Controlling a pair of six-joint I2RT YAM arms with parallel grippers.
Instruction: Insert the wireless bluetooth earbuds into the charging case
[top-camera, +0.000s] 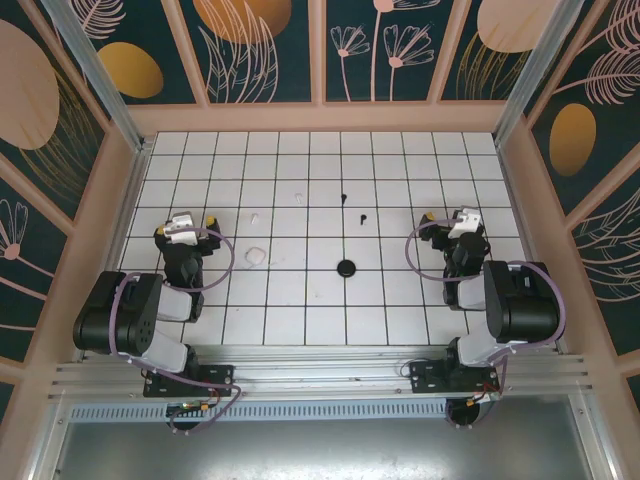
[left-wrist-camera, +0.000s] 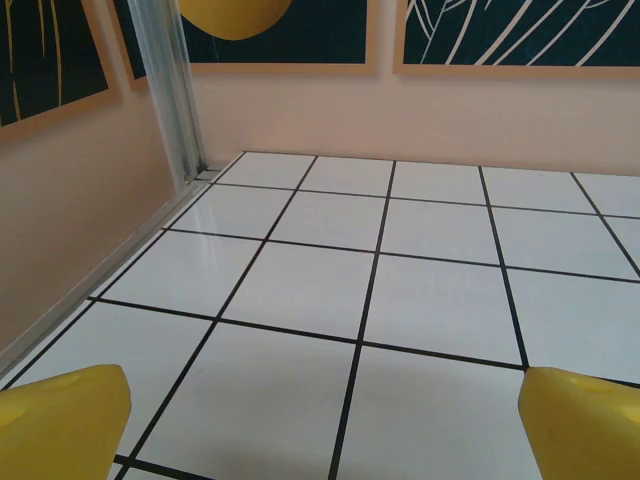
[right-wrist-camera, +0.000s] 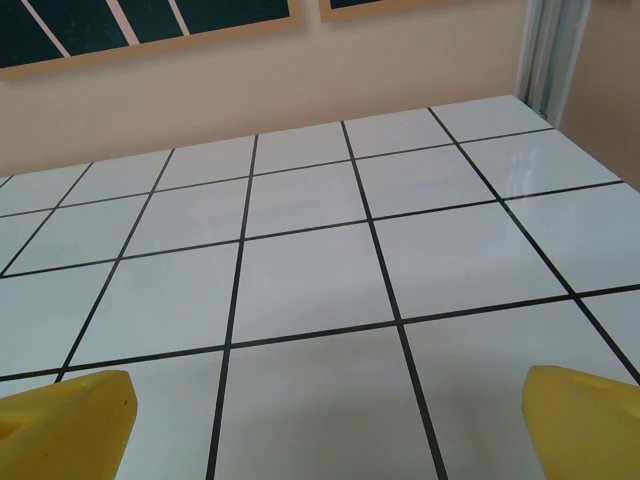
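On the white tiled floor, two tiny black earbuds (top-camera: 345, 196) (top-camera: 362, 217) lie mid-table, and two white earbuds (top-camera: 297, 196) (top-camera: 255, 216) lie left of them. A round black charging case (top-camera: 346, 267) sits nearer the arms, with a round white case (top-camera: 256, 257) to its left. My left gripper (top-camera: 186, 222) (left-wrist-camera: 322, 425) rests open at the left side, well left of the white case. At the right side my right gripper (top-camera: 452, 218) (right-wrist-camera: 325, 420) is open, far from the black case. Bare tiles lie between both pairs of yellow fingertips (left-wrist-camera: 60, 420) (right-wrist-camera: 585, 415).
Peach walls (top-camera: 130, 150) with dark leaf-pattern panels enclose the table on three sides. A metal post (left-wrist-camera: 170, 90) stands in the far left corner, another post (right-wrist-camera: 550, 50) in the far right corner. An aluminium rail (top-camera: 320, 370) carries both arm bases at the near edge.
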